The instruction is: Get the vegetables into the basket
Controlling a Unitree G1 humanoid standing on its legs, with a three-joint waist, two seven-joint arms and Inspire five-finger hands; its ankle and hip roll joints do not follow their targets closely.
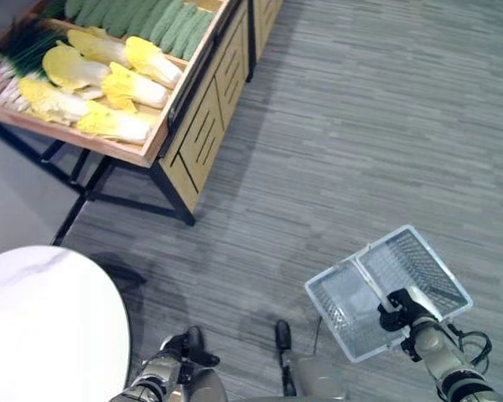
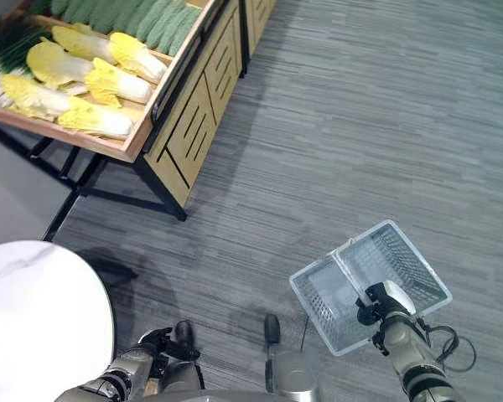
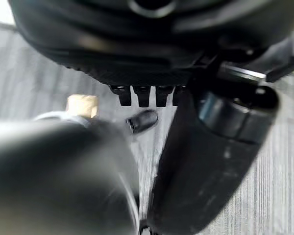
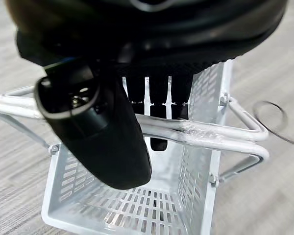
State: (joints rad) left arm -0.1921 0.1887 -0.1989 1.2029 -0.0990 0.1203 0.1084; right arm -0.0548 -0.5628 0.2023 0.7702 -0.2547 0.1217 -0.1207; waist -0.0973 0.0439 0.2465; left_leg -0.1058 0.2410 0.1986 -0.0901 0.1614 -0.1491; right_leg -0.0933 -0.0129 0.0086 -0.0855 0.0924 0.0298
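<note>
Right hand (image 4: 112,127) hooks its curled fingers round the handles of the empty basket (image 1: 365,314); left hand (image 1: 184,345) hangs low, open and empty. The cabbages (image 1: 109,79) sit on the stand (image 1: 197,126), well apart, so the hanging basket could swing and slip off on the walk over.

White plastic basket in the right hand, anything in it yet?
Empty. The white plastic basket shows bare mesh floor while the right hand curls round its handles; the yellow cabbages lie on the wooden stand.
</note>
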